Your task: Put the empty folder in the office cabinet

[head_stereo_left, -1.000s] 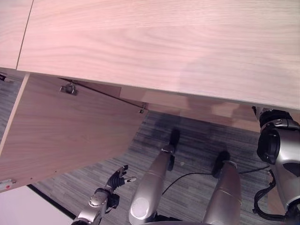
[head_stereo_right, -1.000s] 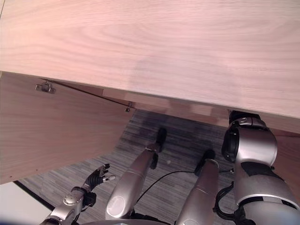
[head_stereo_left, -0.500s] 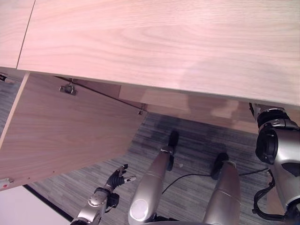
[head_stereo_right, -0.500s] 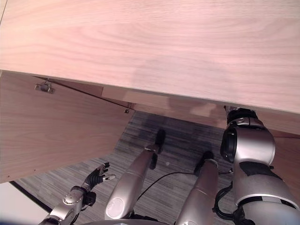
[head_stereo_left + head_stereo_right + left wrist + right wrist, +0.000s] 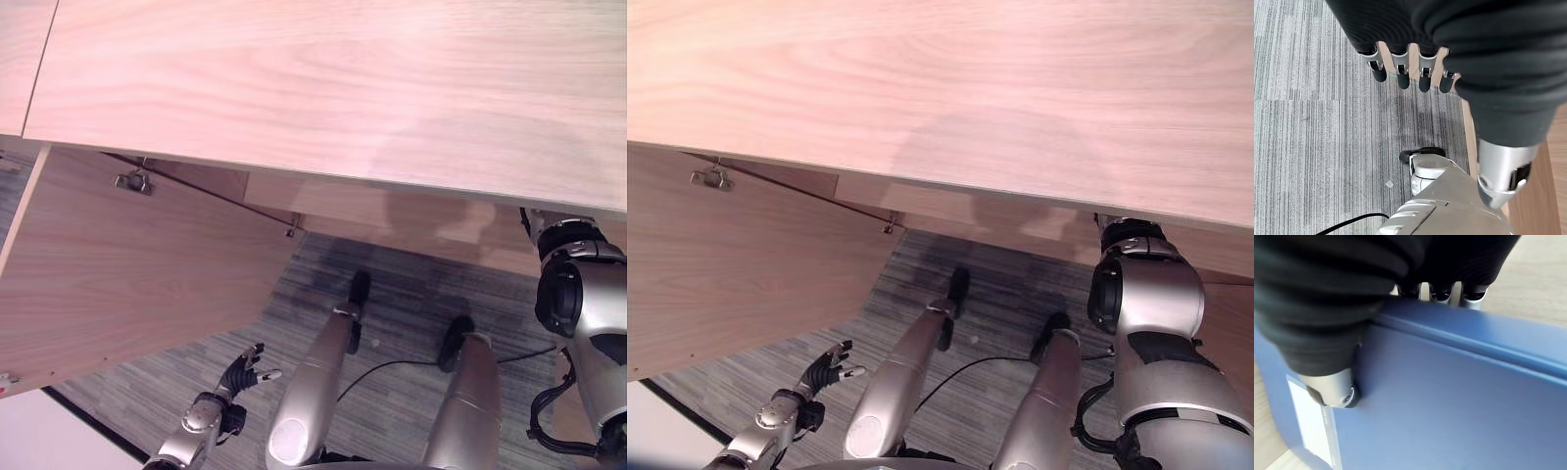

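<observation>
- The right hand (image 5: 1327, 328) grips the blue folder (image 5: 1449, 401), thumb pressed on its face and fingers (image 5: 1471, 296) wrapped over the top edge; light wood lies behind.
- The left hand (image 5: 1415, 73) hangs over the carpet (image 5: 1308, 137), fingers relaxed and holding nothing.
- The cabinet door (image 5: 127, 264) stands open.
- Recommendation: keep the folder level and slide it fully onto the shelf before letting go.

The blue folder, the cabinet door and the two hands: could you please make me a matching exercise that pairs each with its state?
Things:
1. blue folder
2. cabinet door
3. left hand
4. right hand

States:
A. swung open over the carpet
B. hanging free above the carpet, fingers relaxed
C. pinched between thumb and fingers
D. closed on the folder's edge

Pairs: 1-C, 2-A, 3-B, 4-D
</observation>
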Available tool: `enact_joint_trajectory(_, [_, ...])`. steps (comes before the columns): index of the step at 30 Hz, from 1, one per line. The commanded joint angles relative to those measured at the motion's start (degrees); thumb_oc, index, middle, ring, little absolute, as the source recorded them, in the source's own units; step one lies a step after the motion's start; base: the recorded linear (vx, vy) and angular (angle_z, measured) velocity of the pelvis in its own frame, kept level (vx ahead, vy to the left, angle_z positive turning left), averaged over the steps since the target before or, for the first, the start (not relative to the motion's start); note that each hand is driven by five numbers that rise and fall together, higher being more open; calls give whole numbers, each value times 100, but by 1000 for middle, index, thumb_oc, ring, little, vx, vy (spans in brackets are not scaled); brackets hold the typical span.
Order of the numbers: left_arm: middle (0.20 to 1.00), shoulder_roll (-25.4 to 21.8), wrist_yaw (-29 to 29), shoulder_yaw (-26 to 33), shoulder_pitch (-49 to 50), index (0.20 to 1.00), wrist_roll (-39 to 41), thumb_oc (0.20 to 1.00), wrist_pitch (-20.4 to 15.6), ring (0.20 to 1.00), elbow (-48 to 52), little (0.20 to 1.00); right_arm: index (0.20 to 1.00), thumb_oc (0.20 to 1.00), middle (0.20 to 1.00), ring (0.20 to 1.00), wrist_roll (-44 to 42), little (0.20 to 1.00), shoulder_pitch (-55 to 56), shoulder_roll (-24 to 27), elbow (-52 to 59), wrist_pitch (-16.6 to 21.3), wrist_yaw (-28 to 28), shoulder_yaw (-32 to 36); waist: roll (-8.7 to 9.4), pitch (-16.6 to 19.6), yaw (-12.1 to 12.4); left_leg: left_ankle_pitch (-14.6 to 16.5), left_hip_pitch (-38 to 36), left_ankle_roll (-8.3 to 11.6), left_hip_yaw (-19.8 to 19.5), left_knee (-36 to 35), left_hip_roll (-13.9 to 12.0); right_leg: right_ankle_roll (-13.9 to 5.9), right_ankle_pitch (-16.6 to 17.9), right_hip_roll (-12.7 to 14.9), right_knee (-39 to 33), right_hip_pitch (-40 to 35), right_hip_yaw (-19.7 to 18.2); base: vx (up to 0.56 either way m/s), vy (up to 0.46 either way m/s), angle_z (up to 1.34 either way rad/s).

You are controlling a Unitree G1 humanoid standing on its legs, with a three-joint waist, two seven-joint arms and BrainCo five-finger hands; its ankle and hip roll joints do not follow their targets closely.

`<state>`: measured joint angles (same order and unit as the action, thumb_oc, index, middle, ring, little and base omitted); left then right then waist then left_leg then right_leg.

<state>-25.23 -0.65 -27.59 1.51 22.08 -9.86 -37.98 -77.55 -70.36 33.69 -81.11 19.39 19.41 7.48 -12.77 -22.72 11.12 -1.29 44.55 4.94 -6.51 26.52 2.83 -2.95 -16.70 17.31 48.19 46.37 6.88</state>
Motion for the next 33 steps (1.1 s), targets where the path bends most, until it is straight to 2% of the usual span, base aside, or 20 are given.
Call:
enact_joint_trajectory(1, [1000,-329,110,-71,-216,1000,101,1000,-151,1000,-166,1000,200,200,200,200,330,200,-123,276,-15,-202,58,-107,22,-184,111,1767,-266,-27,-135,1140,-239,-312,-531,-27,25,-494,-260,-35,-5,0])
enact_joint_trajectory(6, [1000,-366,160,-54,-242,1000,129,1000,-173,1000,-152,1000,200,200,200,200,299,200,-107,270,-49,-237,59,-83,43,-192,99,1793,-87,-18,-156,1290,-241,-290,-590,-43,141,-342,-265,-31,-6,0])
enact_joint_trajectory(9, [1000,-387,226,-30,-263,1000,163,1000,-201,1000,-176,1000,200,200,200,200,262,200,-92,265,-35,-252,33,-114,70,-243,62,1914,215,8,-130,1720,-247,-271,-668,-69,392,-108,-247,-51,-6,3])
enact_joint_trajectory(13, [1000,-387,255,-6,-284,1000,149,1000,-204,1000,-204,1000,200,200,200,200,278,200,-47,247,-34,-280,8,-160,103,-262,37,2029,402,5,-89,1954,-314,-257,-677,-132,501,89,-244,-33,-12,-1])
enact_joint_trajectory(20, [1000,-398,218,13,-354,1000,170,1000,-194,1000,-208,1000,206,206,206,206,269,206,-66,197,-11,-297,-31,-207,171,-243,55,1980,480,-17,-70,1854,-346,-302,-610,-174,382,118,-185,-26,-7,-5])
enact_joint_trajectory(22, [1000,-394,200,38,-350,1000,190,1000,-197,1000,-226,1000,1000,1000,1000,1000,293,1000,-57,193,-16,-331,-48,-210,175,-232,47,1939,449,-8,-73,1779,-347,-307,-580,-172,328,86,-179,-5,3,4])
enact_joint_trajectory(29, [1000,-398,201,96,-330,1000,159,1000,-185,1000,-306,1000,1000,1000,1000,1000,344,1000,10,211,-125,-402,-41,-167,197,-182,76,1833,226,0,-98,1477,-363,-316,-499,-165,70,-168,-159,-1,0,2])
enact_joint_trajectory(33, [1000,-392,196,96,-306,1000,98,1000,-192,1000,-326,1000,1000,1000,1000,1000,572,1000,210,189,-315,-504,168,-61,254,-82,121,1654,-269,45,-104,892,-383,-366,-320,-175,-438,-650,-69,3,-2,2])
